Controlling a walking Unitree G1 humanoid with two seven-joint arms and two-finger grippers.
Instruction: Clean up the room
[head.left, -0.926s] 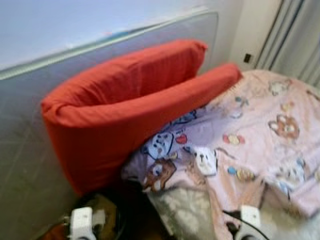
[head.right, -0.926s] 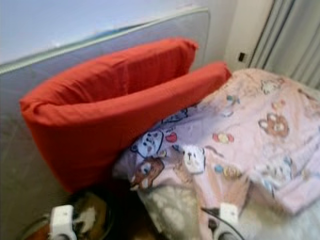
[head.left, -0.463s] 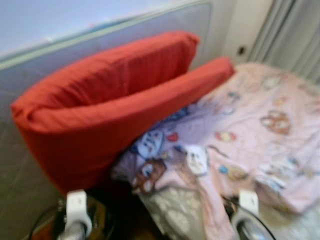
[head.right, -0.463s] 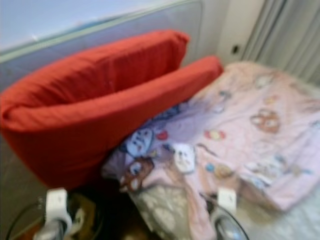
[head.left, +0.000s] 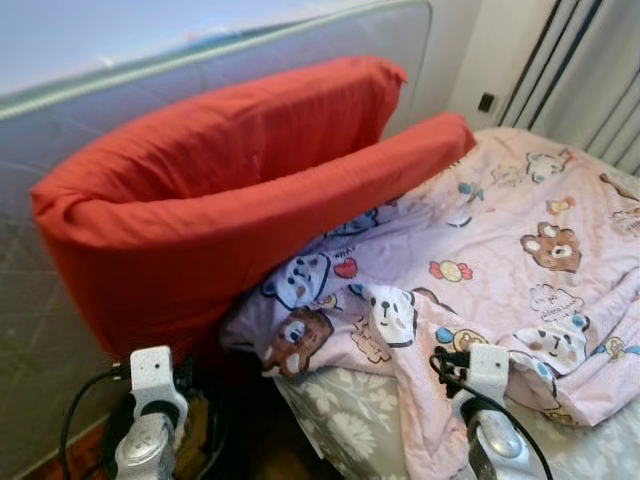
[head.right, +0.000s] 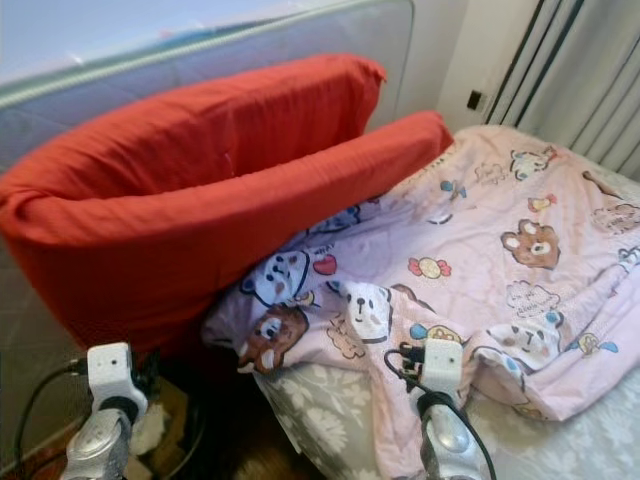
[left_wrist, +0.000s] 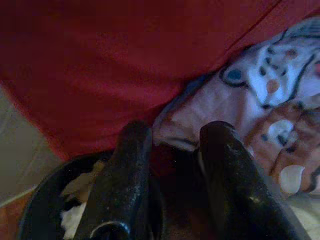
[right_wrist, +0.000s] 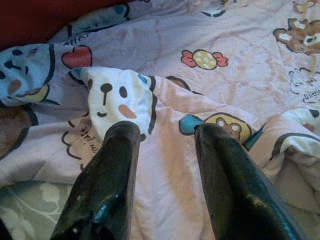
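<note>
1. Setting: a bedroom; a bed with a grey floral sheet (head.left: 350, 420), a grey mattress (head.left: 60, 330) stood on edge along the wall on the robot's left, striped grey curtains (head.left: 590, 80) at the far right.
2. Left arm (head.left: 150, 420): silver, raised at the lower left edge of the head views, wrist pointing forward toward the gap between bed and upright mattress, black cable looping off it.
3. Left gripper (left_wrist: 172, 150): both black fingers (left_wrist: 125, 170) apart, nothing between them; tips just short of the blanket's edge, over a dark round bin.
4. Bin (left_wrist: 45, 200): black rim, on the floor beside the bed, crumpled pale paper inside.
5. Right arm (head.left: 490, 420): silver, raised at the lower right, wrist over the bed's near edge, cable at the wrist.
6. Right gripper (right_wrist: 162, 145): fingers (right_wrist: 112, 170) spread, empty, tips hovering just above the blanket near a white bear face.
7. Blanket (head.left: 500, 250): pale pink, printed with bears and candies, rumpled across the bed, near corner hanging over the sheet.
8. Cushion (head.left: 220, 210): large, red, folded into a U shape, leaning against the upright mattress, lower arm lying on the blanket's far edge.
9. Wall socket (head.left: 486, 102): dark, on the pale wall beside the curtains.
</note>
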